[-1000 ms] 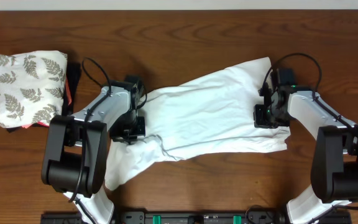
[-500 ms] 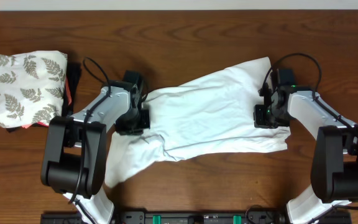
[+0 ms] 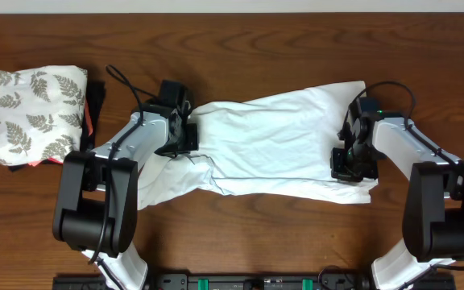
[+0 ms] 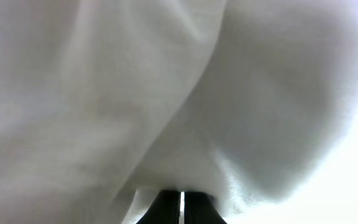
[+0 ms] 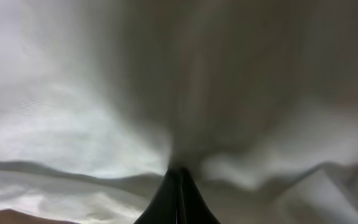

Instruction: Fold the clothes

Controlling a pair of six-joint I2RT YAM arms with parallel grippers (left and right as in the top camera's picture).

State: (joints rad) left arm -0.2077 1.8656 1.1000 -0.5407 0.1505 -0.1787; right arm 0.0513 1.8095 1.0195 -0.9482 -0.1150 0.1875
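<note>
- Overhead, the white T-shirt (image 3: 272, 149) lies stretched sideways across the middle of the wooden table (image 3: 240, 48). It is rumpled, and one loose end trails toward the near edge beside the left arm's base.
- The left gripper (image 3: 185, 138) sits at the shirt's left end. The right gripper (image 3: 351, 165) sits at its right end, close to the lower corner. Each is closed on a pinch of the fabric.
- Well apart, at the table's far left, lies a folded fern-print cloth (image 3: 35, 113), with a black garment (image 3: 97, 97) showing along its right edge.
- Left wrist: the left gripper (image 4: 180, 208) has its dark fingertips together, with only a hairline between them. The white T-shirt (image 4: 135, 93) rises bunched from them and fills the view.
- Right wrist: the right gripper (image 5: 179, 196) is closed to a point on the white T-shirt (image 5: 166, 81), and folds fan outward from the pinch.
</note>
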